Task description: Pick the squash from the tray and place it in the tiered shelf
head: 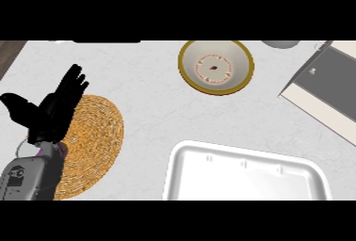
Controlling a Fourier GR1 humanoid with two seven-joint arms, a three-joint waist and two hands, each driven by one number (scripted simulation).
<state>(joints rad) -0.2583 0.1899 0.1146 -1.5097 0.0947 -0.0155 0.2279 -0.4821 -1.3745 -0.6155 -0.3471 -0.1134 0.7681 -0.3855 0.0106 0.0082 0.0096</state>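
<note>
Pale counter (156,110) lies under the left hand (52,110), fingers (73,84) straight and released, above a woven mat (97,136).

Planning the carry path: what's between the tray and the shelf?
Nothing: only bare counter separates the tray from the shelf, per the head view.

— Where does the camera sit?
— One view only, from the head, facing steeply down onto the counter (153,110).
— How near?
— Near enough that only a forearm and the left robot hand (52,103) show, at the lower edge. The counter spreads ahead and to the right of that robot hand, past the frame.
</note>
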